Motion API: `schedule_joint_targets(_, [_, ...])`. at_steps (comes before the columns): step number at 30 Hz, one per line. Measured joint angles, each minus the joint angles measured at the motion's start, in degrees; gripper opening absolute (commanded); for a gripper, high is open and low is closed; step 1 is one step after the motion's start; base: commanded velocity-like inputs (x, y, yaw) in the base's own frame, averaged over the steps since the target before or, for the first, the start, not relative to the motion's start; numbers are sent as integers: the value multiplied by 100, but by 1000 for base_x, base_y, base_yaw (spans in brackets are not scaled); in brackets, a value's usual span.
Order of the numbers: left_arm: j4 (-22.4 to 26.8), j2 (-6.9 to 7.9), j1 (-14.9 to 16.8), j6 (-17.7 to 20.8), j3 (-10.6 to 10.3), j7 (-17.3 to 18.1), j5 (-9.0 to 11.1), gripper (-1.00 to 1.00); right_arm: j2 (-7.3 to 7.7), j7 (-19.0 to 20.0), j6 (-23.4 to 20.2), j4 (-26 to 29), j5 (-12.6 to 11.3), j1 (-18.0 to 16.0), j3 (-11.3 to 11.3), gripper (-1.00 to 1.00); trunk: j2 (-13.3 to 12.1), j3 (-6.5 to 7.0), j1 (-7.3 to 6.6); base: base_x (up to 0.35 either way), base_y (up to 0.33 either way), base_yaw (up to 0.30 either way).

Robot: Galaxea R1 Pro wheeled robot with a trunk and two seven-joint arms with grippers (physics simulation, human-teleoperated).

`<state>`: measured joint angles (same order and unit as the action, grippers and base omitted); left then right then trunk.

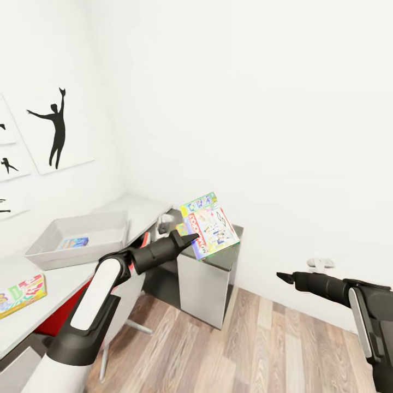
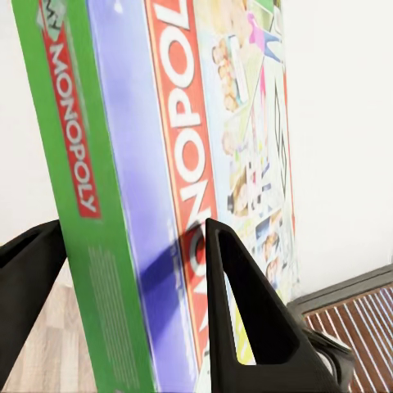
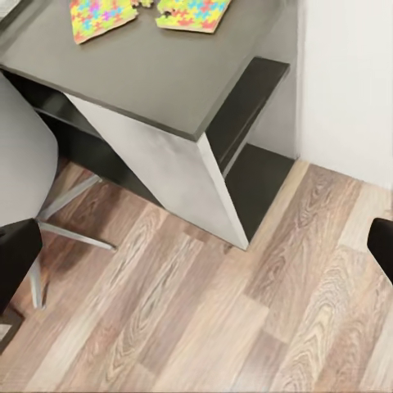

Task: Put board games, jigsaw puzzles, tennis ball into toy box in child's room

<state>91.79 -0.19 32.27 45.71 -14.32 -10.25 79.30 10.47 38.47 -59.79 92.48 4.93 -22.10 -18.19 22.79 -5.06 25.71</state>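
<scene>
I have the Monopoly box (image 1: pixel 210 225) pinched in the left gripper (image 1: pixel 188 238), its long axis tilted up and away from me. The toy box (image 1: pixel 54 232) lies to its left on the table (image 1: pixel 65 278). The right gripper (image 1: pixel 284 277) holds nothing and probably stands spread.

Right wrist view — dark bench corner over wood-plank floor.

Two jigsaw puzzles (image 3: pixel 102 16) (image 3: pixel 193 12) lie flat on the dark grey bench (image 3: pixel 155 78), near each other at its far edge, both cut off by the frame border. The bench side panel (image 3: pixel 155 168) is pale grey — open dark shelving (image 3: pixel 250 123) sits beside it toward the white wall (image 3: pixel 348 82). A grey chair seat (image 3: pixel 24 160) stands near the bench on metal legs (image 3: pixel 74 233). The floor (image 3: pixel 213 327) is brown planks. Dark tips of the right tool (image 3: pixel 382 246) show at both edges, set apart.
</scene>
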Motion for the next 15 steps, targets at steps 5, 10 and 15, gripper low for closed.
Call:
schedule_joint_targets(5, [-6,2,0,0,0,-6,-9,-100,-13,12,0,0,0,0,4,100,0,-13,0,340,0,297])
schedule_joint_targets(10, [-7,3,0,1,3,-8,-12,-100,-17,11,0,0,0,0,5,100,0,-27,0,340,0,297])
schedule_joint_targets(15, [-8,1,0,0,6,-8,-10,-100,-19,16,0,0,0,0,11,100,0,-42,0,340,0,297])
